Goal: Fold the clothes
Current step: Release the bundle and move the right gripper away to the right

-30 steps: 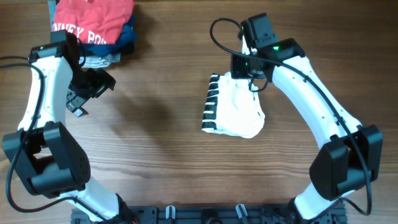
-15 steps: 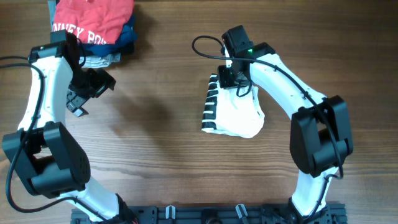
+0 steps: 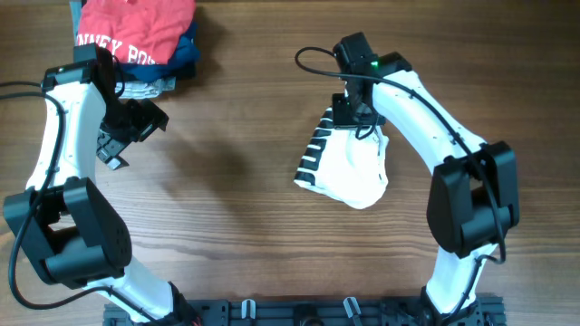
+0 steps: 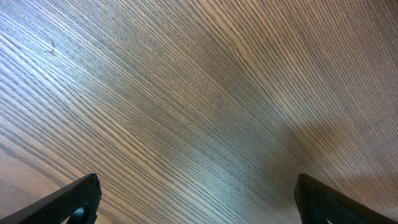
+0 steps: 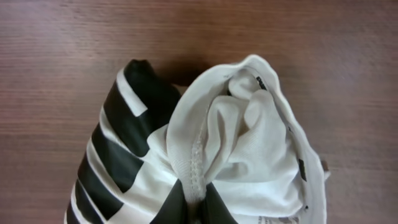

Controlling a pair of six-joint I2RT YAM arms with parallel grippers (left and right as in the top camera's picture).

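We saw the right gripper (image 5: 193, 202), clenched on the white T-shirt (image 3: 355, 170), had moved down, bunching it; the left gripper (image 4: 196, 190) hung released near the red garment (image 3: 136, 32).

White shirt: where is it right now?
In the overhead view the shirt sits bunched right of centre on the table, its top edge pinched by the right tool.

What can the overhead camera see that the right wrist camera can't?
Only overhead: both arms, the left end effector over bare wood, and the red garment topping a stack at the far-left corner. Only right wrist: the stitched hem bunched and pinched by the right end effector. Both: the white T-shirt, its black-striped patch and the wooden table.
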